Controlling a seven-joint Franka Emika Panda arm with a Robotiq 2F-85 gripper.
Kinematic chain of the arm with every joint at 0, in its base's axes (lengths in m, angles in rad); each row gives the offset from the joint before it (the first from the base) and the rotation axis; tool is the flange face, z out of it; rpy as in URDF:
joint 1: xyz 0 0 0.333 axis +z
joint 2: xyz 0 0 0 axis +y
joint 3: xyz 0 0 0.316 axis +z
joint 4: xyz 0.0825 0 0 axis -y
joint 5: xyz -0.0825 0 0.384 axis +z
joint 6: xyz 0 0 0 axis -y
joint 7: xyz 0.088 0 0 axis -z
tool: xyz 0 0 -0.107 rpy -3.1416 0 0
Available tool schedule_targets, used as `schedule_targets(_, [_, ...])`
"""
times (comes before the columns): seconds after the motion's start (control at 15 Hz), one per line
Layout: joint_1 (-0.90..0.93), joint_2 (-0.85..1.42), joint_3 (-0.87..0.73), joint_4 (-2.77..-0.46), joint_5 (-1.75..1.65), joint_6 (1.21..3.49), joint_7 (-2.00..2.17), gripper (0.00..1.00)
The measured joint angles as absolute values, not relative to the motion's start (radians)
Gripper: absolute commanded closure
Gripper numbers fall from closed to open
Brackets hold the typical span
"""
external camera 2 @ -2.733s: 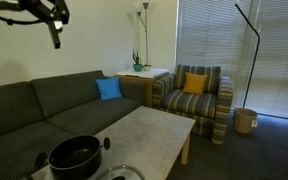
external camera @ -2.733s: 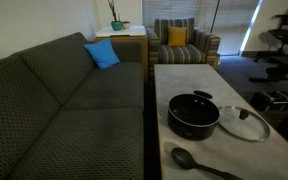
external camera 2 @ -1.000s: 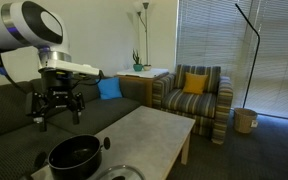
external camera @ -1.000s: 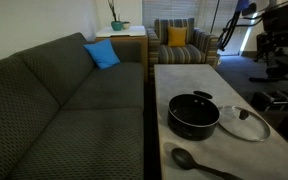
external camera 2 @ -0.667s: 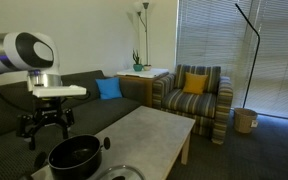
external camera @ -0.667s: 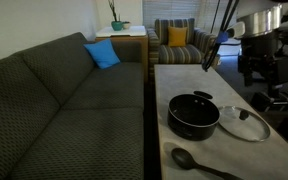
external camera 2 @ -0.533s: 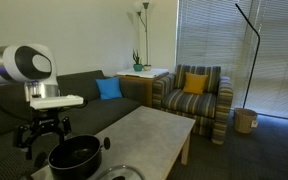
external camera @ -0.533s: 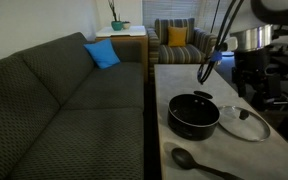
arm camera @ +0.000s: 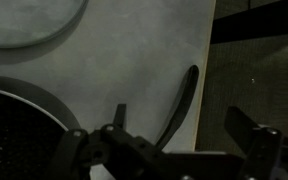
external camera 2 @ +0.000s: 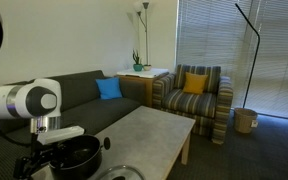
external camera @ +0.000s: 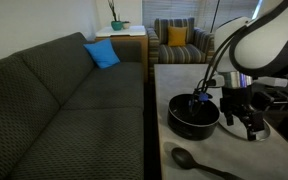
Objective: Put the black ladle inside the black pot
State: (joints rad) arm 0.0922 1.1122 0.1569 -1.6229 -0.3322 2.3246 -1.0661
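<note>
Two fingers (arm camera: 119, 116) of the gripper (external camera: 242, 121) stand wide apart, and nothing is between them that they hold. In an exterior view the gripper hangs over the pale table (external camera: 179, 78), just beside the black pot (external camera: 189, 116), and it covers part of the glass lid (external camera: 261, 130) from this camera. It does not touch the pot or the lid.

The black ladle (external camera: 198, 162) lies flat on the table, outside the pot and apart from it, close to the table edge at the bottom of this view. Its oval bowl points toward the sofa (external camera: 54, 105).

In the wrist view the thin handle of the ladle is seen on the table surface in the space between the two fingers, but the fingers are above it and not around it. The pot is at the lower left of that view and the lid at the upper left.

The pot stands upright on the table and its dark inside looks empty. Whether the lid touches the pot, I cannot tell.
</note>
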Motion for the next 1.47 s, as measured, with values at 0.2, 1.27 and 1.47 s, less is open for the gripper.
schedule_targets(0.2, [0.091, 1.124, 0.16, -1.603, -0.331, 2.32, -1.073, 0.0])
schedule_targets(1.27, [0.099, 1.159, 0.145, -1.516, -0.337, 2.269, -1.072, 0.0])
schedule_targets(1.47, [0.107, 1.209, 0.153, -1.464, -0.326, 2.269, -1.072, 0.0])
